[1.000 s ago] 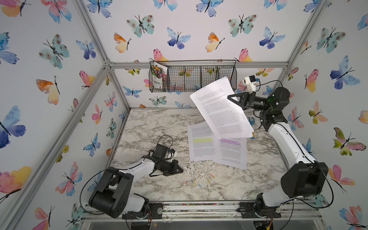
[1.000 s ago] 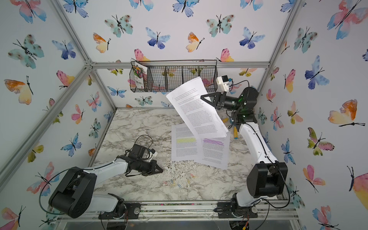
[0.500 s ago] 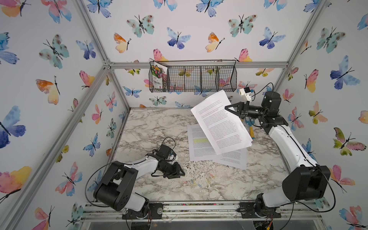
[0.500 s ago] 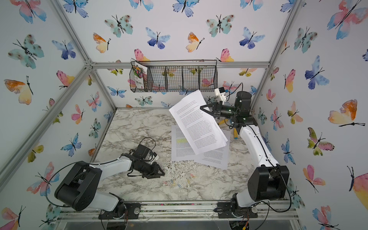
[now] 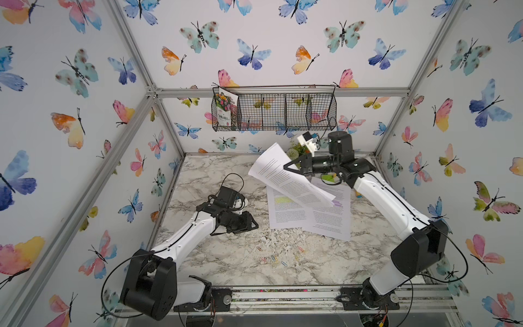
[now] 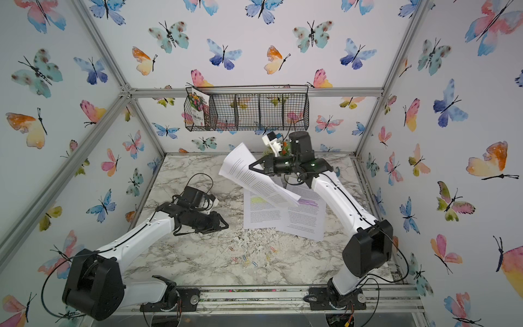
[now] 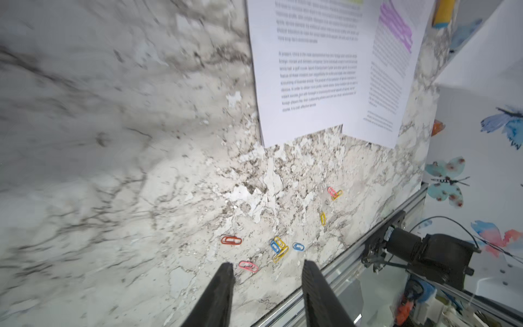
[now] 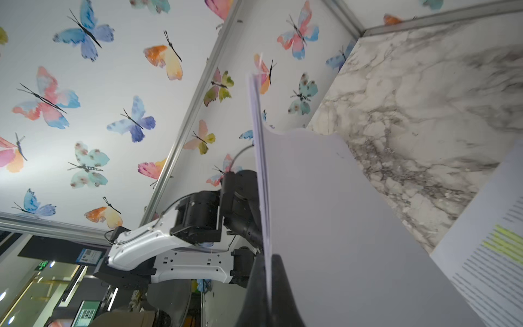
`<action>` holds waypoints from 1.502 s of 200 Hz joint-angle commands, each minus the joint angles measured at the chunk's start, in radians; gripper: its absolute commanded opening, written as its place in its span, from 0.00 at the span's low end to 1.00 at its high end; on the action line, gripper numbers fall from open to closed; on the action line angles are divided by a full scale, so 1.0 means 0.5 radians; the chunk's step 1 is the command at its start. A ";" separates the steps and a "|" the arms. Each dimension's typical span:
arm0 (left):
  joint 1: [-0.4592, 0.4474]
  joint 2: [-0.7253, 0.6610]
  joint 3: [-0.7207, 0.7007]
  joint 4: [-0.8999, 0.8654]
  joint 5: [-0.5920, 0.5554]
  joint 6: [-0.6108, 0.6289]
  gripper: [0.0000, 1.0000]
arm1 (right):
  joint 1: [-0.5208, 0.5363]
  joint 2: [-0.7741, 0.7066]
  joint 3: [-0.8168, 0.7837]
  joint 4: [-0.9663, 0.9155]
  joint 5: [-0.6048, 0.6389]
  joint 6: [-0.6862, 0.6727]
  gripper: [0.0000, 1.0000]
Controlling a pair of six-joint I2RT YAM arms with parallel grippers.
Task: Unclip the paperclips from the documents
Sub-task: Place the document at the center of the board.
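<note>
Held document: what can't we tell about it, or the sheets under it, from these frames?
- Any clip left on the held document: too small in both top views; right wrist view sees it edge-on, right gripper covers the pinch.
- Top of the yellow-highlighted document: held document covers it in both top views; left wrist frame edge cuts it.

The walls (image 5: 277, 36) are white, with painted butterflies (image 5: 253, 55) in blue, pink, orange and green all over them. Grey metal bars (image 5: 368, 92) run along the corners. A black wire basket (image 5: 283, 113) hangs on the back wall, with a flower packet (image 5: 225, 110) in its left end. The surface (image 5: 203, 167) looks like white and grey marble. A metal rail (image 5: 283, 293) runs along its front edge.
</note>
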 commanded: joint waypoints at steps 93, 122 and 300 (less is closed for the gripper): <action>0.227 -0.454 0.356 -0.164 -0.736 0.158 0.58 | 0.158 1.213 0.263 1.793 0.352 1.039 0.02; 0.228 -0.458 0.364 -0.125 -0.756 0.106 0.58 | 0.173 1.328 0.271 1.758 0.601 0.994 0.02; 0.235 -0.510 0.478 0.072 -1.142 0.157 0.99 | 0.252 1.163 0.644 -0.208 1.319 0.074 0.98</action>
